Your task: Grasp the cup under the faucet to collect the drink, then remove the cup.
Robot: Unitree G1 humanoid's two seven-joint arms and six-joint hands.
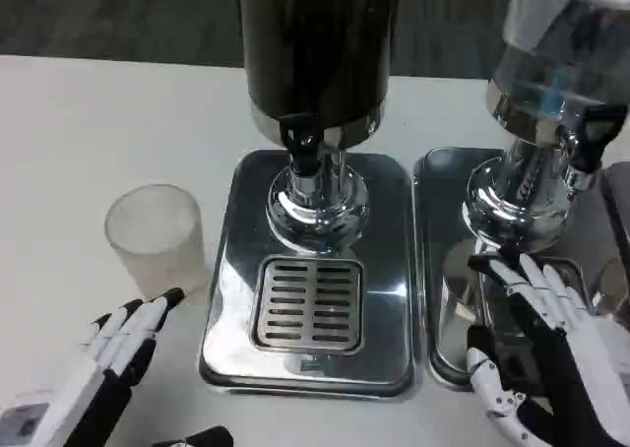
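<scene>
Standing on the white table [89,112] to the left of the dark drink dispenser [317,43], the frosted plastic cup [156,238] sits upright and looks empty, just beside the left edge of the dispenser's shiny steel base tray [231,270] and not under the black faucet [300,137]. That faucet hangs from the dark tank above a chrome pedestal, with the slotted drip grate [308,304] lying in the tray in front of it. The left hand [118,353] reaches in from the lower left with its fingers stretched out together and holding nothing; its black fingertips [173,296] point at the foot of the cup and come right up to it, though whether they touch it is not clear. The right hand [541,344] lies over the front of the second tray [438,260], its fingers spread apart and empty, pointing toward the chrome foot of the clear-tank dispenser [561,48] on the right. A second black faucet [591,137] juts out from that dispenser above the right hand.
</scene>
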